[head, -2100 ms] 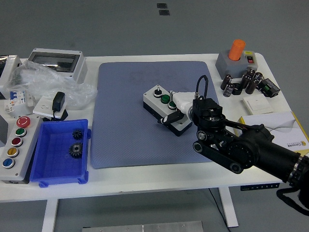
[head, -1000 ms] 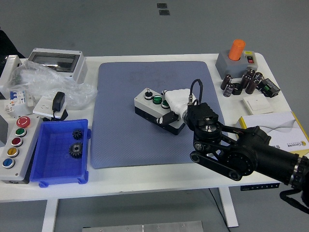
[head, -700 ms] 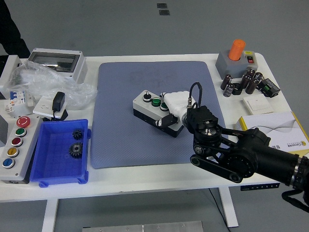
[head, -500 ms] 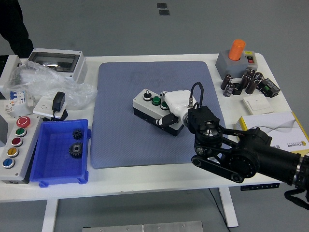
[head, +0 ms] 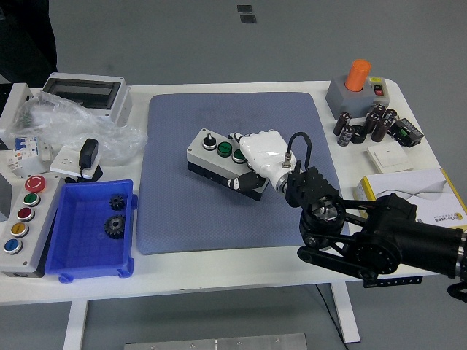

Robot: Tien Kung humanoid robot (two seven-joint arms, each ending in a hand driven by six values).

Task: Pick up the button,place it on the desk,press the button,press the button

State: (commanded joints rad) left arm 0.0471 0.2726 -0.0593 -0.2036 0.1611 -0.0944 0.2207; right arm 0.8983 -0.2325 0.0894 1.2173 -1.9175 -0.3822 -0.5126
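Your white table point(head: 219, 281) carried a large blue-grey mat point(head: 182, 211) across its middle. The right arm point(head: 379, 237) came in from the lower right corner and reached over the mat's right half. The clear-lidded enclosure point(head: 86, 95) stood at the far left, with crumpled clear plastic point(head: 55, 124) just in front of it. The blue bin point(head: 87, 233) sat at the near left, beside the mat's left edge, and the grey control panel point(head: 23, 219) with its column of coloured buttons lay left of the bin. A white paper sheet point(head: 408, 186) with yellow trim lay at the right edge.

Your button box point(head: 219, 160), a white-topped unit with a black base, sat on the mat near its centre. The right hand point(head: 259, 162) was clasped around the box's right end, white fingers point(head: 252, 146) draped over the top and a dark thumb against the near side. You could see two green buttons and one black one on the lid.

The grey base with the orange cylinder point(head: 356, 86) stood at the far right. A cluster of dark capacitors point(head: 365, 124) lay in front of it. Two black gears point(head: 115, 215) lay in the bin.
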